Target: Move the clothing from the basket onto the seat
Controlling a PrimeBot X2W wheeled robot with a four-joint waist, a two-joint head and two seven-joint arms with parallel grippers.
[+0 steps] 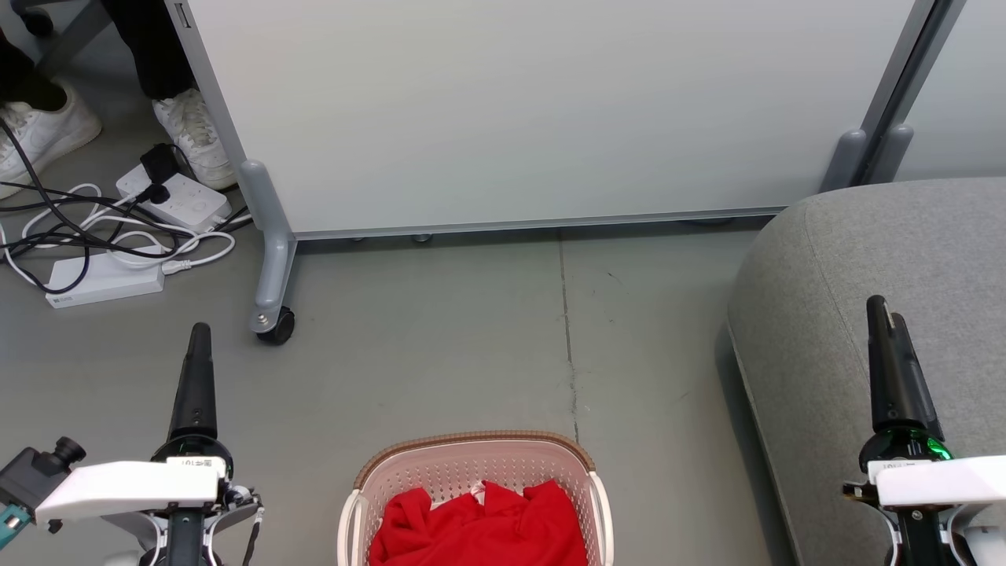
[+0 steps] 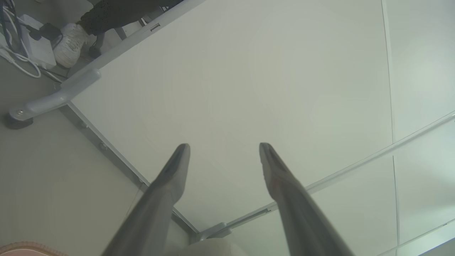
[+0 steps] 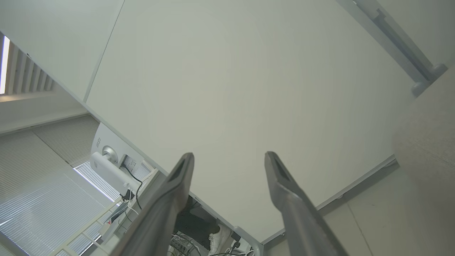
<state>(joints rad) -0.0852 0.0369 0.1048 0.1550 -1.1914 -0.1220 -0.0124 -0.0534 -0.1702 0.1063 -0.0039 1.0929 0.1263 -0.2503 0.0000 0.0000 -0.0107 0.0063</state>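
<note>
The pale pink basket [image 1: 471,460] with a brown rim stands on the floor at the bottom centre of the head view; a corner of its rim [image 2: 21,246] shows in the left wrist view. The red clothing [image 1: 479,527] lies bunched inside it. The grey seat [image 1: 904,259] fills the right side, and its edge [image 3: 426,135] shows in the right wrist view. My left gripper [image 1: 200,334] hovers left of the basket, apart from it, open and empty [image 2: 224,145]. Over the seat's left part my right gripper [image 1: 878,306] is open and empty [image 3: 229,154].
A white wheeled partition panel [image 1: 511,110] stands across the back, its caster [image 1: 275,324] near my left gripper. Power strips and tangled cables [image 1: 118,236] lie at the far left. A person's white shoes [image 1: 192,134] are beside them. Bare grey floor lies between basket and panel.
</note>
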